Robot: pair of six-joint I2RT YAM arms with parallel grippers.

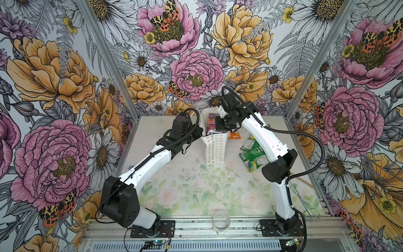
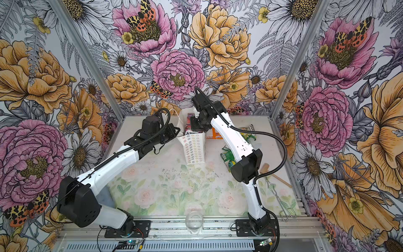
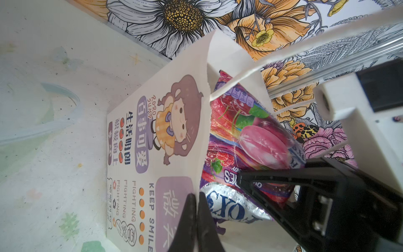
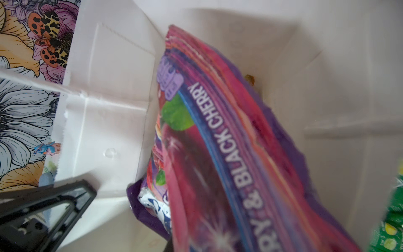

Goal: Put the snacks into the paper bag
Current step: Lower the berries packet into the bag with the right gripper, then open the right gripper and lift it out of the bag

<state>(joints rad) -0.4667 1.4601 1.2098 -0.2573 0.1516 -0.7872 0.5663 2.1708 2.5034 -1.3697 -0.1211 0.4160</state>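
Observation:
The white paper bag (image 1: 214,150) (image 2: 194,150) stands open at the back middle. My left gripper (image 3: 197,195) is shut on its rim, pinching the printed wall (image 3: 152,131). Over the bag's mouth hangs my right gripper (image 1: 221,128) (image 2: 196,128). A purple-pink snack packet (image 3: 250,135) (image 4: 218,152) stands in the bag against it and hides its jaws. Under that lies a purple-pink packet with a silver "FOX'S" label (image 3: 231,207) (image 4: 152,205). On the table to the right of the bag lie green packets (image 1: 253,152) (image 2: 229,155) and an orange one (image 1: 235,135) (image 2: 214,133).
A clear glass (image 1: 221,222) (image 2: 194,222) stands at the front edge between the arm bases. A wooden mallet (image 2: 274,174) and metal tongs (image 2: 281,200) lie at the right side. Flowered walls close in the back and both sides.

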